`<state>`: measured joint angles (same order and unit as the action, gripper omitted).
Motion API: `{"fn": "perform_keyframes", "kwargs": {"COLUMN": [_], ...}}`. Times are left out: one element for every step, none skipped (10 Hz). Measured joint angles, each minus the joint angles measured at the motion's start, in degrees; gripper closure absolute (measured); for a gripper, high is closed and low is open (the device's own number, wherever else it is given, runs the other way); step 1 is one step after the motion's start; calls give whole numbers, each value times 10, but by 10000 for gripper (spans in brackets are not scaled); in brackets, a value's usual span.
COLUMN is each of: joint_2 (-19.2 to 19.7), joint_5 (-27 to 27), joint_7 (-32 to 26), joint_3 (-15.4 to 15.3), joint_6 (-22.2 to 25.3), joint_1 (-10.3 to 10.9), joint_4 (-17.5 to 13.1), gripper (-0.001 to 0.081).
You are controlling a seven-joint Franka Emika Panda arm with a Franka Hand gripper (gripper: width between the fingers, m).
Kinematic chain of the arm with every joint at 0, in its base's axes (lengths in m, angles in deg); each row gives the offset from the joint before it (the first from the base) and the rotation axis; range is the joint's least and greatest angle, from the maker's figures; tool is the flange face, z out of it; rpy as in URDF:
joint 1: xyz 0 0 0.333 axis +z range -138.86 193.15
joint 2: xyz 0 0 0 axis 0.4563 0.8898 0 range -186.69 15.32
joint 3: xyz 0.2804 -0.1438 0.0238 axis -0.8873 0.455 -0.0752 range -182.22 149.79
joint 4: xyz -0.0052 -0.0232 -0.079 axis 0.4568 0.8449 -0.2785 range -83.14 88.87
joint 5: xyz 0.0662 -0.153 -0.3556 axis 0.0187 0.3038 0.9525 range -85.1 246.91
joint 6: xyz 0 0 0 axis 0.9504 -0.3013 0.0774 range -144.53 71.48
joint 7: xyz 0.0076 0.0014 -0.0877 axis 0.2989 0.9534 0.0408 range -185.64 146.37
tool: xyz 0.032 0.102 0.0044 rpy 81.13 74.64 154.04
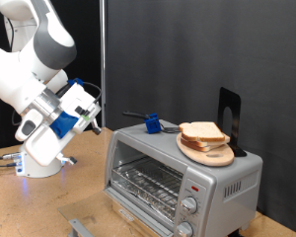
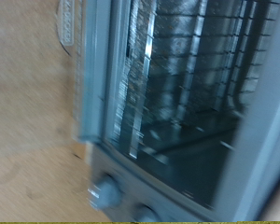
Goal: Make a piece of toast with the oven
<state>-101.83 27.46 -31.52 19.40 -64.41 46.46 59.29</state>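
Observation:
The silver oven [image 1: 178, 178] stands on the wooden table at the exterior view's lower right, with its glass door [image 1: 146, 181] folded down open and the wire rack showing inside. Several slices of toast [image 1: 203, 133] are stacked on a round wooden board [image 1: 209, 153] on the oven's top. My gripper [image 1: 90, 116], with blue parts, hangs in the air to the exterior view's left of the oven, at about its top height, and touches nothing. The wrist view is blurred and shows the oven's glass door [image 2: 187, 93] and knobs [image 2: 105, 191] close up; no fingers show there.
A blue object with a dark handle [image 1: 150, 122] lies on the oven's top, left of the board. A black upright stand [image 1: 230, 117] is behind the bread. The grey handle of the oven's open door shows in front. A dark curtain hangs behind.

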Motion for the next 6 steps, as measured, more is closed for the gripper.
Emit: {"fn": "perform_keyframes", "kwargs": {"joint_2": [-11, -21, -29, -34, -37, -38], "joint_5": [-9, -5, 25, 98, 177, 248], "joint_7": [-8, -8, 10, 39, 68, 87], "joint_3": [-7, -15, -26, -44, -65, -86], "joint_6": [5, 15, 39, 62, 94, 123], "joint_1": [10, 15, 16, 13, 12, 11], "joint_4": [-8, -15, -26, -41, -58, -78], "gripper": [5, 5, 5, 5, 5, 5]}}
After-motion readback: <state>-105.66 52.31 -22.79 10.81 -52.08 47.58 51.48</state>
